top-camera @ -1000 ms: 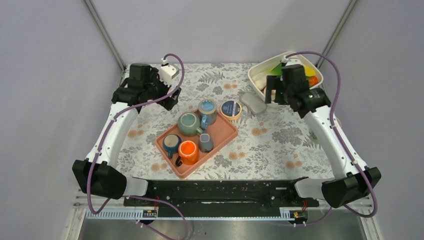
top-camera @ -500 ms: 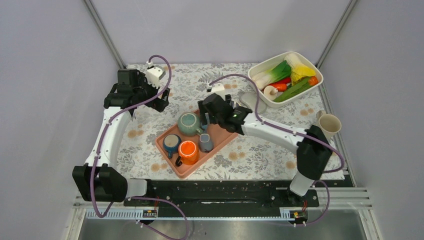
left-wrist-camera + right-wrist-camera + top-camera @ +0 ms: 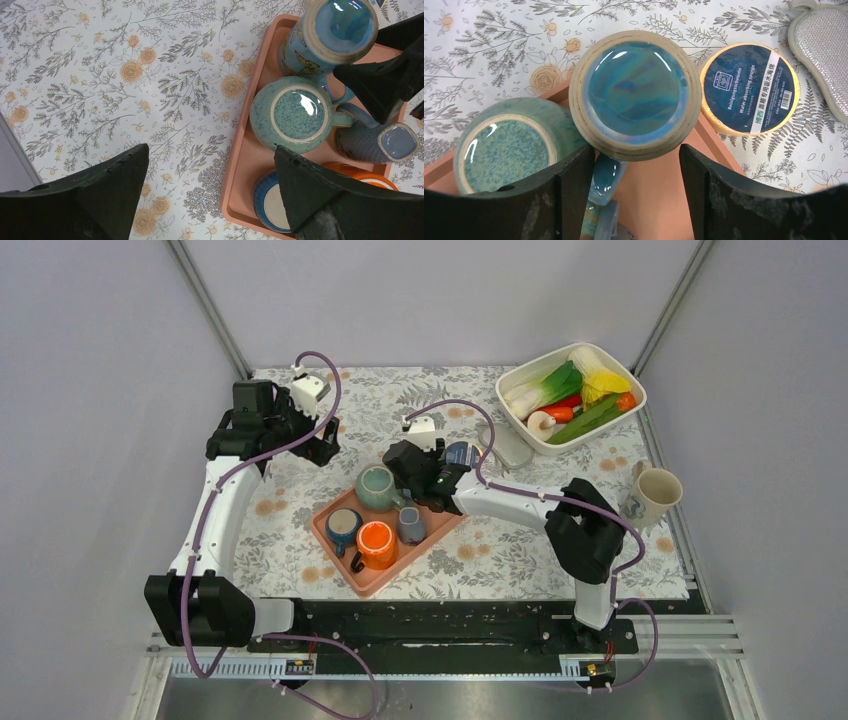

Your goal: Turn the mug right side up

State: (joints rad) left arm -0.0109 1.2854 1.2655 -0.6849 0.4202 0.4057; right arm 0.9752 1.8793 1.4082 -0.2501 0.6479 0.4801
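Observation:
A tall blue mug [image 3: 636, 95] stands upside down, base up, at the far corner of the salmon tray [image 3: 664, 200]. My right gripper [image 3: 636, 167] hangs right over it, open, with the mug's glossy handle [image 3: 606, 180] between the fingers, close to the left finger [image 3: 571, 192]. From the top view the right gripper [image 3: 418, 475] hides most of that mug. A green mug [image 3: 377, 487] sits base up beside it. My left gripper [image 3: 210, 155] is open over the tablecloth left of the tray [image 3: 240, 165], holding nothing.
The tray also carries an orange mug [image 3: 376, 543], a small blue mug [image 3: 343, 525] and a grey-blue mug [image 3: 411, 525]. A round sponge tin [image 3: 749, 90] and a scrubber [image 3: 824, 55] lie just beyond it. A vegetable bin [image 3: 570, 395] and a beige mug [image 3: 655, 492] stand right.
The right arm swung from the vegetable bin across to the tray and came down over the tall blue mug, its jaws narrowing. The left arm drew back slightly to the left.

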